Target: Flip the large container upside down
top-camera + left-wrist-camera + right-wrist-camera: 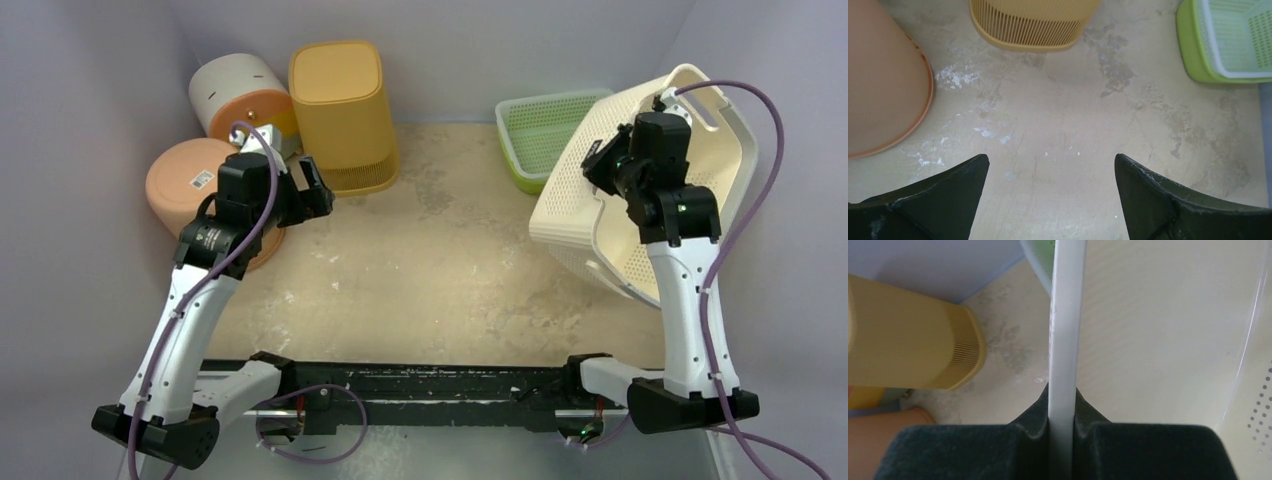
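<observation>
The large container [585, 205] is a cream tub at the right of the table, tipped steeply on its side. Its perforated wall faces left and its mouth faces the right wall. My right gripper [603, 158] is shut on its rim. In the right wrist view the pale rim [1066, 315] runs straight up between the two black fingers of the right gripper [1063, 392], which press on both sides, with the container's smooth inner wall [1158, 340] to the right. My left gripper [318, 187] hangs over the table's left side. It stands open [1050, 160] above bare tabletop.
A tall yellow-orange bin [340, 110] stands at the back left. A peach bucket [195, 185] and a white-and-orange cylinder [240, 95] lie beside it. A green basket [540, 130] sits at the back, just left of the container. Purple walls close in on three sides.
</observation>
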`<state>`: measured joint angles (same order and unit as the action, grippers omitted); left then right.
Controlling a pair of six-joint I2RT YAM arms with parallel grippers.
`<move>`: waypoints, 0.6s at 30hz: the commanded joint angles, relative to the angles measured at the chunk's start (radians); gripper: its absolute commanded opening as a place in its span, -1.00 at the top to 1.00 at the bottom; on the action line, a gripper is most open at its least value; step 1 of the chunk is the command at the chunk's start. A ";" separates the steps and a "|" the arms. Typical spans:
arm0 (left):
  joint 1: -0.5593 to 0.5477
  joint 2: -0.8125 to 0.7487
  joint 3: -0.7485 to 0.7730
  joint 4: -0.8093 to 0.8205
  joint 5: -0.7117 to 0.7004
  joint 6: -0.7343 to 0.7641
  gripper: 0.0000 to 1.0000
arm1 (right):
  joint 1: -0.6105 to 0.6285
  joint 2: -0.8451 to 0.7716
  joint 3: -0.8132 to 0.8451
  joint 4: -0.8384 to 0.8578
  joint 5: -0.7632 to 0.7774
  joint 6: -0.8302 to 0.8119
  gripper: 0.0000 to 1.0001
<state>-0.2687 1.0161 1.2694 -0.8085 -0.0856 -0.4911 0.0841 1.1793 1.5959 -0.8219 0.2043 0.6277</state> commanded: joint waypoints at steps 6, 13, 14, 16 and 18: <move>0.003 0.034 0.262 -0.032 -0.088 -0.050 -0.85 | 0.200 0.076 0.158 0.193 -0.190 0.059 1.00; 0.003 0.027 0.354 -0.074 -0.192 -0.053 -0.85 | 0.426 0.166 0.140 0.441 -0.257 0.115 1.00; 0.002 0.027 0.369 -0.079 -0.201 -0.052 -0.86 | 0.451 0.179 0.124 0.476 -0.278 0.133 1.00; 0.002 0.028 0.394 -0.088 -0.212 -0.049 -0.86 | 0.515 0.209 0.102 0.556 -0.301 0.163 1.00; 0.002 0.031 0.421 -0.093 -0.227 -0.047 -0.85 | 0.591 0.255 0.114 0.614 -0.306 0.179 1.00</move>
<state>-0.2687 1.0515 1.6135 -0.8936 -0.2501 -0.5327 0.5743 1.4265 1.6756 -0.5209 -0.0593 0.7753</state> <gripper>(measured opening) 0.927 0.078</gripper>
